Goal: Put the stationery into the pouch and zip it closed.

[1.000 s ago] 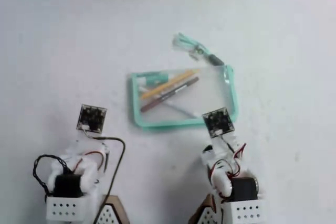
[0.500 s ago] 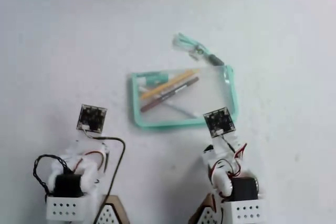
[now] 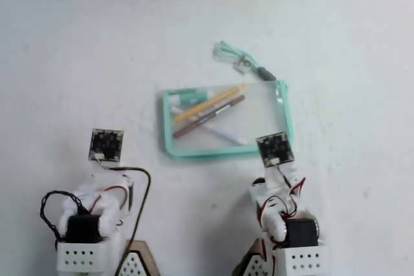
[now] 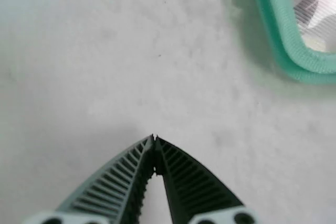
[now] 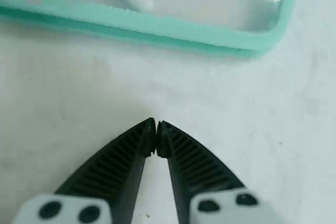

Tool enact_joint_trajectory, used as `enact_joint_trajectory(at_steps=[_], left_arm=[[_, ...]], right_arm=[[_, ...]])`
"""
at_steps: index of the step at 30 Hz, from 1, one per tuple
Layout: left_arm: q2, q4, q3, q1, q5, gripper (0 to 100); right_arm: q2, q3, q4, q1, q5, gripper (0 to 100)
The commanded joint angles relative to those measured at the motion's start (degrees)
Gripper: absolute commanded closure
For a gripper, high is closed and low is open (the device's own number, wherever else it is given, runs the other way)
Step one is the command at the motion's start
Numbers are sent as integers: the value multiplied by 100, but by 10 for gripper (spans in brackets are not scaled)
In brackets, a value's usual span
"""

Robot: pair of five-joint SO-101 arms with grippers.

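- Your left gripper hangs over bare white table, fingertips pressed together.
- The pouch shows its green-edged corner, well apart from those tips.

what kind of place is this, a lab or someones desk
Probably a robotics test bench: a left arm and right arm side by side at a white table, with a stationery pouch laid out.

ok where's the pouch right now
In the high view the pouch lies flat mid-table, just ahead of the right gripper, with its strap lying off its far right corner.
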Motion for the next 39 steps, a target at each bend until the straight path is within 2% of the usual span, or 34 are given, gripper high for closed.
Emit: enact_joint_trajectory(at_steps=[1, 8, 10, 16, 20, 39], left_arm=[[-40, 18, -18, -286, 70, 976], [-40, 26, -18, -1042, 26, 976], [-40, 26, -18, -971, 26, 976], [-40, 26, -18, -884, 35, 976], [-40, 26, -18, -884, 53, 976], [-40, 26, -18, -945, 26, 976]], right_arm=[[-40, 9, -110, 215, -141, 981], [-40, 18, -110, 277, -132, 981], [-40, 18, -127, 321, -158, 981], [-40, 18, -321, 1209, -193, 981], [-40, 18, -330, 1226, -448, 981], [-31, 44, 66, 1235, -457, 981]])
